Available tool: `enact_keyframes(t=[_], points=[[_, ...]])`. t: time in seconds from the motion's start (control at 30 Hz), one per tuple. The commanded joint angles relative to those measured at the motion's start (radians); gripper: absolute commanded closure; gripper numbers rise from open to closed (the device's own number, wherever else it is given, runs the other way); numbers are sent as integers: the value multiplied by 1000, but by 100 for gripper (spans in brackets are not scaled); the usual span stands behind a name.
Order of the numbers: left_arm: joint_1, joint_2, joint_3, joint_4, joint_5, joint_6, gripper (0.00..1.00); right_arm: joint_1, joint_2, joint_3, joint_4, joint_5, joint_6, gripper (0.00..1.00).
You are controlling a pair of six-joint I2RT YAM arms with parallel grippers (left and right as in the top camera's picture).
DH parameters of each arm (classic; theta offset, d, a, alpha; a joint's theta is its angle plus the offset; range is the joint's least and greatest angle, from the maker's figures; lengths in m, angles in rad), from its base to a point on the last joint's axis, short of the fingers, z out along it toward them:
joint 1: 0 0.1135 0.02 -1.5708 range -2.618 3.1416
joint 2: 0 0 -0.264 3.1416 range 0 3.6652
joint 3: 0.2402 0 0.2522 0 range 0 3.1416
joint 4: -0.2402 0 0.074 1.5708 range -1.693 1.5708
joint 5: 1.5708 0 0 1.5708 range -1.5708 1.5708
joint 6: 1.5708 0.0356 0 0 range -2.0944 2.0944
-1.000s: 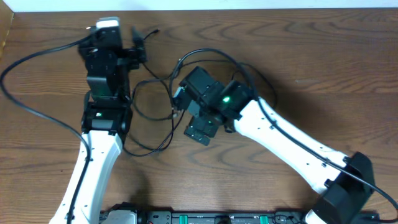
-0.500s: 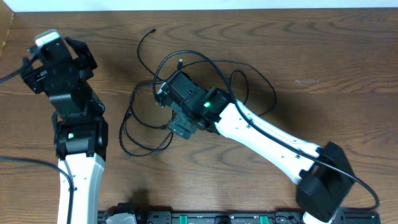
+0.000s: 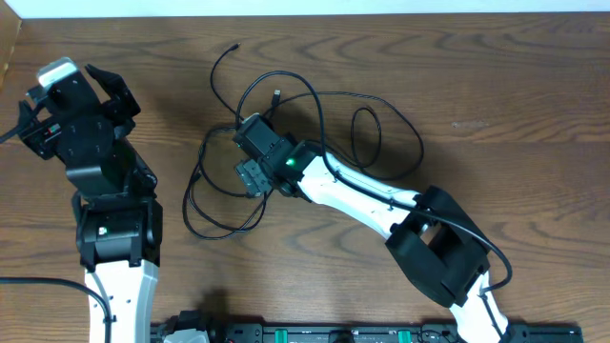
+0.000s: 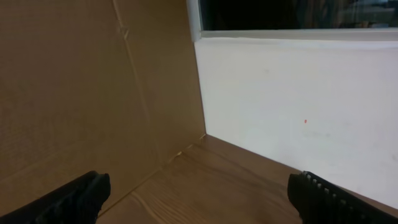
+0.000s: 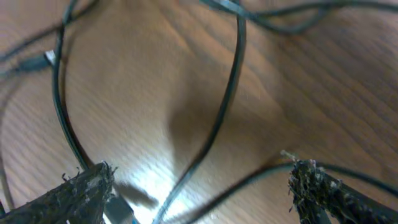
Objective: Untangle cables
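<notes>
The cables are thin black cords lying in a loose tangle on the wooden table, with one plug end at the back and loops reaching toward the front left. My right gripper hangs low over the tangle's left side. In the right wrist view it is open, its worn fingertips set wide, and two cable strands cross the gap untouched. My left gripper is raised at the far left, away from the cables. It is open and empty.
A cardboard box stands at the table's back left corner against a white wall. The thicker black cord of the left arm trails off the left edge. A black equipment rail runs along the front edge.
The left arm pulled away from the tangle to the far left and lifted. The right gripper slid left and back across the cables, and its jaws narrowed slightly.
</notes>
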Motion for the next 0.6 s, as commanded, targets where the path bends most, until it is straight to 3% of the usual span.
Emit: enact_keyframes(t=[0.0,0.57], points=[[3,-10,4,-7,-16,-36,4,6,18,6,43,19,53,12],[-11,-10,4,-9,3,-39,4,-4,148,6,176,19,-3,10]])
